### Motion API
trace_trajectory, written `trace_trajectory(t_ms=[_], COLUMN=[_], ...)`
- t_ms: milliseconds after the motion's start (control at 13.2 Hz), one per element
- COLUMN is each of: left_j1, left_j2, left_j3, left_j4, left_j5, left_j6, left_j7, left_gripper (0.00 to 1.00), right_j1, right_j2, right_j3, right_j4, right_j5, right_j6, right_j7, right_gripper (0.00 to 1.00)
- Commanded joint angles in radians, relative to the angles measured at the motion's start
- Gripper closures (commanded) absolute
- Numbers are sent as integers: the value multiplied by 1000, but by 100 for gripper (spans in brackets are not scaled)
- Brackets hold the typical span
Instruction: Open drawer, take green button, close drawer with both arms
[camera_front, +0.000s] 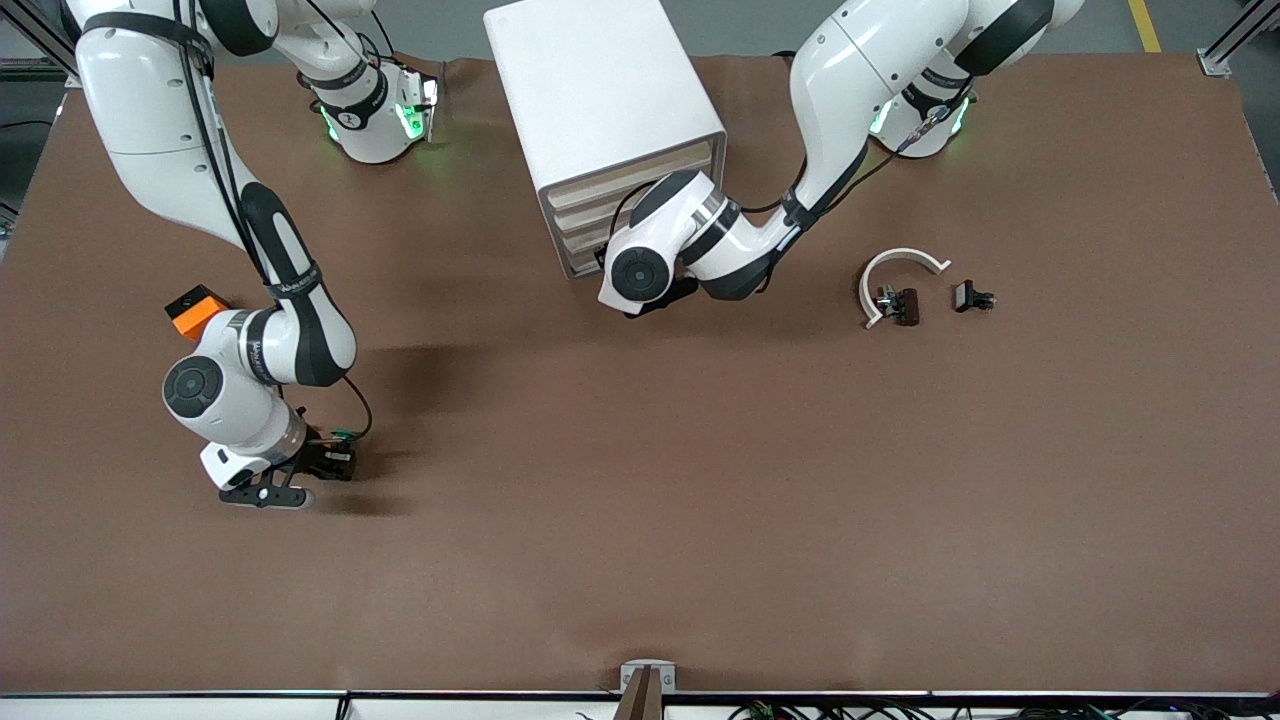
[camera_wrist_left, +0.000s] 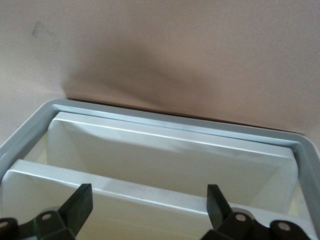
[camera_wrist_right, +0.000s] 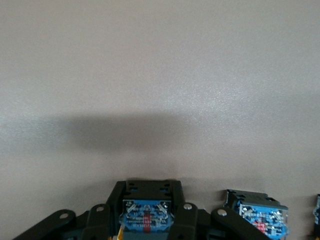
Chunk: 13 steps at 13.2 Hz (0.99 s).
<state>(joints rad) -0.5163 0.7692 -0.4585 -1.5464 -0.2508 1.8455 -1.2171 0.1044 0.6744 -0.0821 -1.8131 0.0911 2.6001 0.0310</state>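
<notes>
Front view: left gripper (camera_wrist_left: 148, 210), spread, faces the drawer (camera_wrist_left: 170, 150); right gripper (camera_wrist_right: 148, 212) pinches the button (camera_wrist_right: 147, 216) at seven o'clock.

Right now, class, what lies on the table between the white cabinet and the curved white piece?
In the front view, only the left arm crosses between cabinet and curved piece.

Left gripper (camera_wrist_left: 145, 207) hidden by its own wrist in the front view

Both arms' bases stand near that view's top edge. The right wrist view crops a blue-labelled part (camera_wrist_right: 146, 215) at its lower edge; the cabinet's (camera_front: 600, 100) drawer fronts sit partly in shadow.
</notes>
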Motion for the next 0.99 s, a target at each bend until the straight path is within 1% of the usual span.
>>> trace_trajectory(t_ms=[0,228,380,532,608,760,837,913], left_j1=[13,18,60,116,134,163,200,235], left_j2=[13,13,12,9,2,-16,-25,-30], left_j3=[-29,-26,-22,-19,-19,-19,-23,-26], left_j4=[3,15,43,90,112,123,123,124], left_j5=[-22,-15,-9,13,71,262,316,330], left_j6=[-32,-32,-32,-34,-34,-35,-46,-49], left_j7=[7,7,7,7,7,7,10,10], left_gripper=[0,0,0,0,0,0,0,0], right_j1=[-17,-15,-9,-8,-8,-8,-8,-8], right_j2=[24,22,14,4,-4,-21,-36,-59], right_j3=[15,15,15,15,15,13,13,13], right_j4=[28,28,40,63,89,145,174,188], right_j5=[1,-1,-1,-1,-1,-1,-2,-2], right_j6=[5,5,-9,-69,-124,-249,-323,-377], right_j7=[10,9,6,6,6,9,10,10], right_gripper=[1,0,0,0,0,0,0,0])
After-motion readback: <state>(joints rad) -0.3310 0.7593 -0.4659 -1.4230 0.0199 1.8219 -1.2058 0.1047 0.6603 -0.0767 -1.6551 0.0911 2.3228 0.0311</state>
